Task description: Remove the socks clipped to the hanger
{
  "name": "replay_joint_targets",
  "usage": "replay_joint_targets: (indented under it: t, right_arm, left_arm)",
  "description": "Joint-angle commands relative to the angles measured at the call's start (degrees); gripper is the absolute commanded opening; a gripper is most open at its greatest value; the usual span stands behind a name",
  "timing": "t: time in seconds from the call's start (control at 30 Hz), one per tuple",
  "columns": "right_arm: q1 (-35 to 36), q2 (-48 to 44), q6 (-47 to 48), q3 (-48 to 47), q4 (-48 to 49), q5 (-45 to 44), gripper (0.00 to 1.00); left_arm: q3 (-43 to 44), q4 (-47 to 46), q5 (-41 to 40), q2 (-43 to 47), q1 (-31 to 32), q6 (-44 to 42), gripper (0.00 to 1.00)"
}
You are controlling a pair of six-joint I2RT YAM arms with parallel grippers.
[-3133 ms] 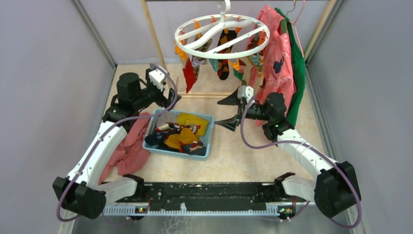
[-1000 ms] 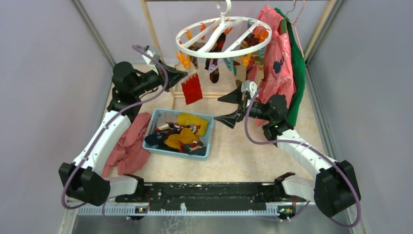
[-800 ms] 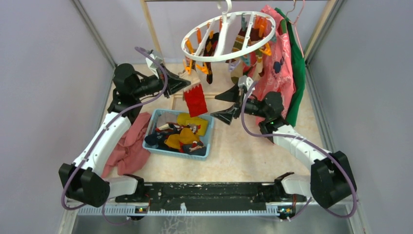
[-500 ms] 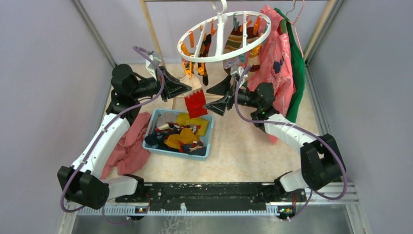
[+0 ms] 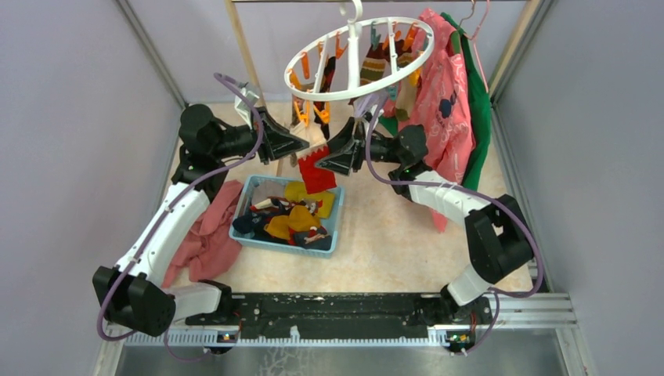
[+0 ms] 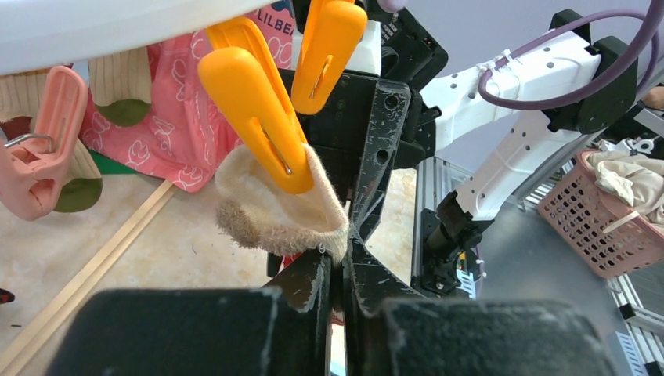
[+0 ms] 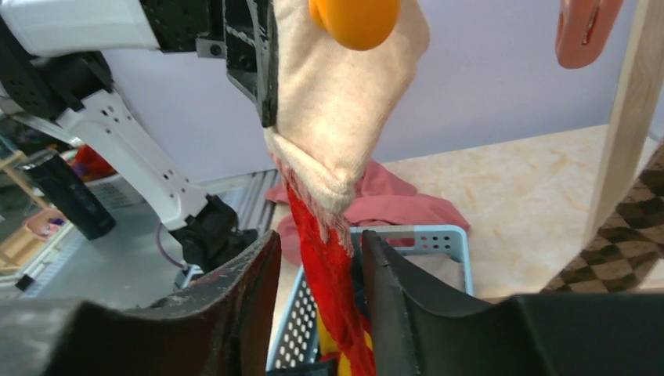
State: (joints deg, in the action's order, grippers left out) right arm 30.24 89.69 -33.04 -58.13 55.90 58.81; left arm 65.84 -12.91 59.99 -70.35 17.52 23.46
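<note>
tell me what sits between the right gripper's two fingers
The red sock with cream lining, hung from an orange plastic clip, runs down between the fingers of the right gripper, with slim gaps either side. The right wrist view shows this.

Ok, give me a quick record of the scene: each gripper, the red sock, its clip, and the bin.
left gripper: shut on the cream cuff of the red sock
right gripper: fingers either side of the red sock, grip unclear
red sock: hanging, cuff clamped in the orange clip
orange clip: dangling from the hanger
blue bin: holds several loose socks
</note>
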Motion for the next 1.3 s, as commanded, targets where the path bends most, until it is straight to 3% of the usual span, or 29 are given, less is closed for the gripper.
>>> replay_joint_targets:
  t: [0.0, 0.1, 0.13, 0.43, 0.6, 1.27]
  right_arm:
    - [0.59, 0.06, -3.38, -0.81, 7.47, 1.20, 0.32]
    - [0.69, 0.05, -5.07, 0.31, 9.76, 0.20, 0.04]
    - [0.76, -0.01, -5.55, 0.65, 10.62, -0.35, 0.00]
    - [1.84, 0.84, -6.42, -1.42, 7.19, -3.44, 0.00]
    - [1.84, 1.01, -3.64, -3.05, 0.90, -5.23, 0.00]
    - [2.76, 2.76, -1.94, -6.96, -6.89, -6.71, 0.00]
  left_arm:
    - [-0.55, -1.26, 0.20, 0.39, 0.32, 1.32, 0.12]
    - [0.46, 0.08, -2.00, 0.08, 0.32, 0.88, 0.20]
    - [1.45, 1.23, -3.19, -0.02, 0.32, 0.07, 0.23]
    - [11.33, 17.37, -22.05, -0.94, 0.37, -8.27, 0.60]
    - [16.11, 20.71, -26.73, -2.27, 1.46, -10.37, 0.73]
    - [26.06, 29.37, -46.69, -6.39, 10.05, -17.11, 0.77]
